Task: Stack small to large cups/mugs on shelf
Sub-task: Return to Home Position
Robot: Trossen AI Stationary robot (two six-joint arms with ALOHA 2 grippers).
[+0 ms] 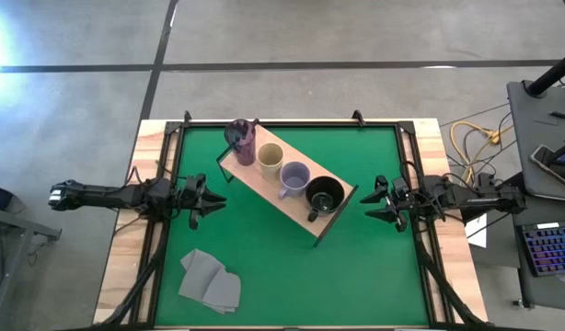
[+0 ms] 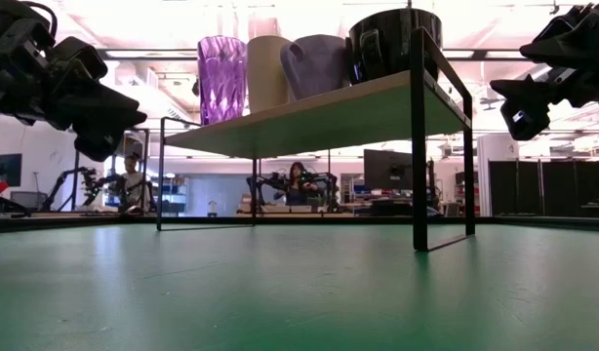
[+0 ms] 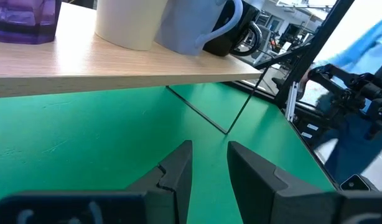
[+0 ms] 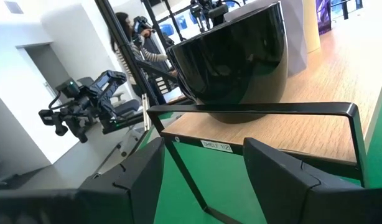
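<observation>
The light-wood shelf on its black frame stands slantwise on the green mat. On its board stand in a row the purple tumbler, the cream cup, the lavender mug and the black mug. All rest upright on their bases. My left gripper hovers open and empty left of the shelf, above the mat. My right gripper hovers open and empty right of the shelf, near the black mug's end. The shelf also shows in the low view.
A folded grey cloth lies on the mat near the front left. The mat's near half is otherwise bare. A desk with a keyboard stands beyond the table's right edge. People sit in the room behind.
</observation>
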